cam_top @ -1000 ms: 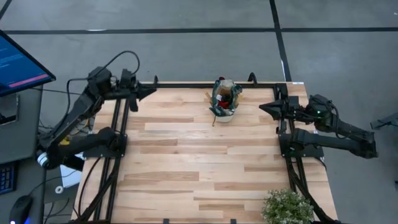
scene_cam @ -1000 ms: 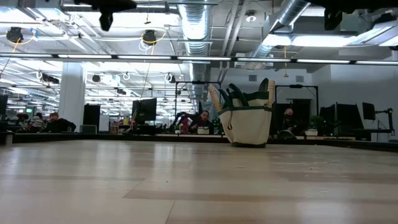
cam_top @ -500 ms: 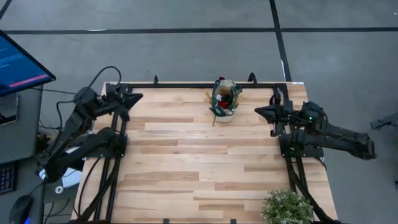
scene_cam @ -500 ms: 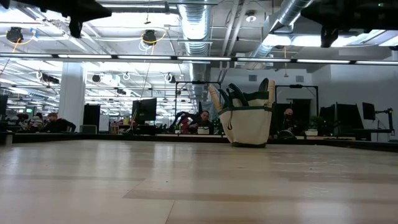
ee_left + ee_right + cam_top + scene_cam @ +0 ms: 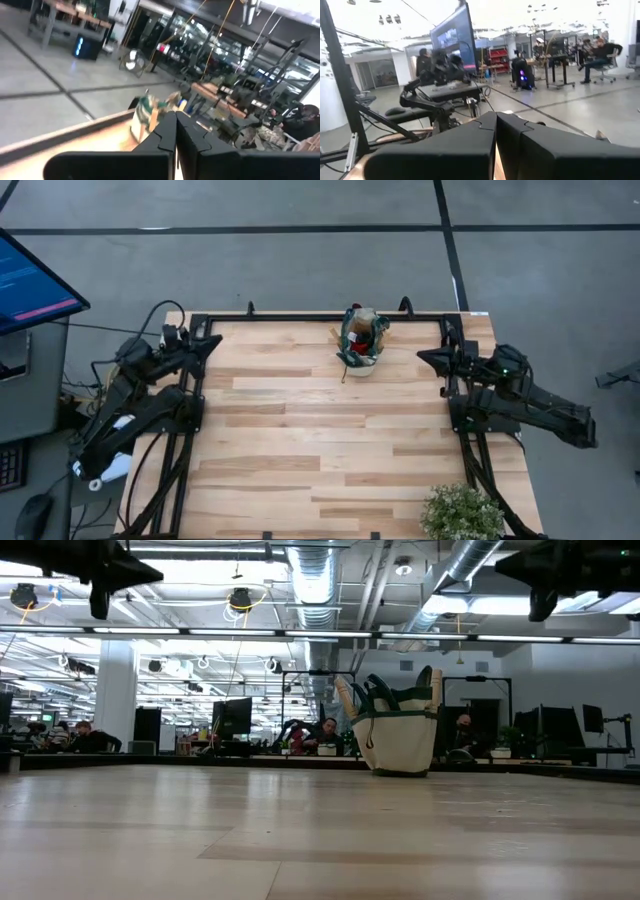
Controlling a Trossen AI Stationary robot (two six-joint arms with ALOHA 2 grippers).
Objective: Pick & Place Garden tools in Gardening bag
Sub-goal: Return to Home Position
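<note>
The gardening bag (image 5: pixel 361 346) stands upright on the desk (image 5: pixel 300 450), close to the middle of its far edge, well apart from both arms. It is a small beige fabric tote with dark green trim, and its dark green handles (image 5: pixel 381 692) arch over the open top. From the low view, light wooden handles (image 5: pixel 344 698) lean out of its two sides with their heads hidden inside, so which tool each belongs to cannot be told. From above, a red patch (image 5: pixel 366 337) shows among the contents, probably the glove. The left pincer (image 5: pixel 217 340) hangs above the desk's left edge near the far left corner, its fingers (image 5: pixel 167 131) pressed together on nothing. The right pincer (image 5: pixel 421 356) hangs over the right side near the far right corner, fingers (image 5: pixel 485 131) likewise closed and empty. A leafy potted plant (image 5: pixel 462 513) sits at the near right corner.
</note>
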